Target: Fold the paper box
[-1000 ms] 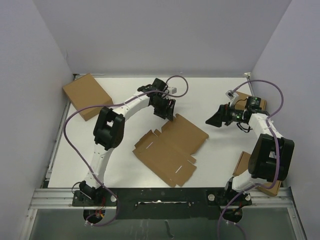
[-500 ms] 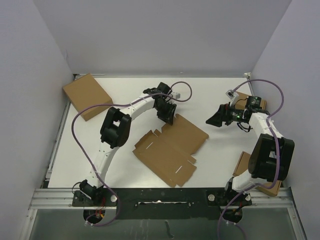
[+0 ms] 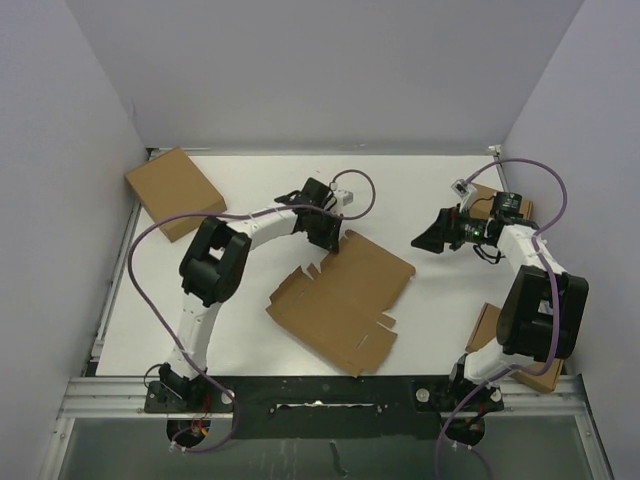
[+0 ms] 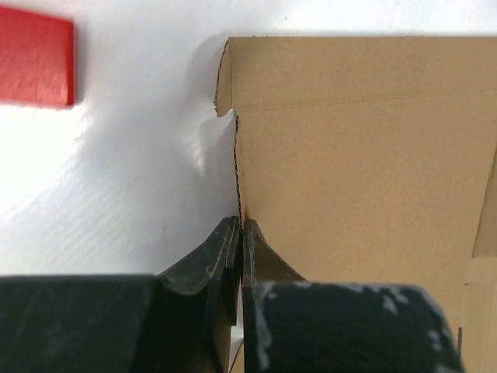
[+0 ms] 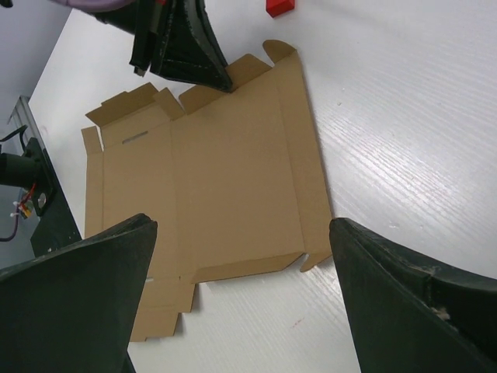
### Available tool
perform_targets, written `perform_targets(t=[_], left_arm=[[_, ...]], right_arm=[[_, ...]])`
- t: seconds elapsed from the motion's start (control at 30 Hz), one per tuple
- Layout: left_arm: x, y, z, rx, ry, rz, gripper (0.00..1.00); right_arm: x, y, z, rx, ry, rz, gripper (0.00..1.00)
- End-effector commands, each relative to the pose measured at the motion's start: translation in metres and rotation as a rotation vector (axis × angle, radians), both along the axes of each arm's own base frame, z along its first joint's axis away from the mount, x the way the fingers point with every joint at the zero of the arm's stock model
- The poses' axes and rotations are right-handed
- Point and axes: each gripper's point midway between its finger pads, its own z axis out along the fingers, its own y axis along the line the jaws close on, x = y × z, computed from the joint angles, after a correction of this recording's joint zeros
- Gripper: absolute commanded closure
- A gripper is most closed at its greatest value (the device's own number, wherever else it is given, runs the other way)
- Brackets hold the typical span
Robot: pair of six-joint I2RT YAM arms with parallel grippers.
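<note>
The flat, unfolded brown cardboard box blank (image 3: 340, 295) lies in the middle of the white table. My left gripper (image 3: 328, 240) is at its far edge. In the left wrist view the gripper (image 4: 239, 227) is shut on the blank's edge (image 4: 349, 155), with the jaws pinched on the thin cardboard. My right gripper (image 3: 425, 240) is open and empty, apart from the blank to its left. In the right wrist view its wide-spread gripper (image 5: 241, 295) frames the blank (image 5: 217, 171), and the left gripper (image 5: 182, 47) shows at the blank's far edge.
A closed brown box (image 3: 173, 190) lies at the far left. More cardboard pieces lie under the right arm (image 3: 495, 205) and at the near right (image 3: 495, 335). A small red block (image 4: 35, 54) sits on the table beyond the blank and also shows in the right wrist view (image 5: 279, 6).
My left gripper has shifted a little toward the near left along the blank's far edge, and the blank has turned slightly with it. The right arm has not moved.
</note>
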Motion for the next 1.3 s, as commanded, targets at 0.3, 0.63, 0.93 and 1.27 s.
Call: perform_targets(t=[0.3,0.63,0.93,1.27], left_arm=[[0.02,0.028,0.126,-0.249,-0.512,0.292,1.0],[0.016,0.045,0.142,-0.244,-0.572,0.43,1.0],[0.013,0.04,0.162,-0.289,-0.614,0.428,1.0],[0.001,0.035,0.17,-0.361,-0.618,0.386,1.0]], right_arm=[[0.009,0.018,-0.022,0.009,0.062,-0.017,0.03],[0.004,0.055,-0.039,-0.027,0.123,0.026,0.09],[0.011,0.054,-0.049,-0.065,0.137,0.004,0.28],[0.015,0.056,-0.043,-0.025,0.12,0.016,0.66]])
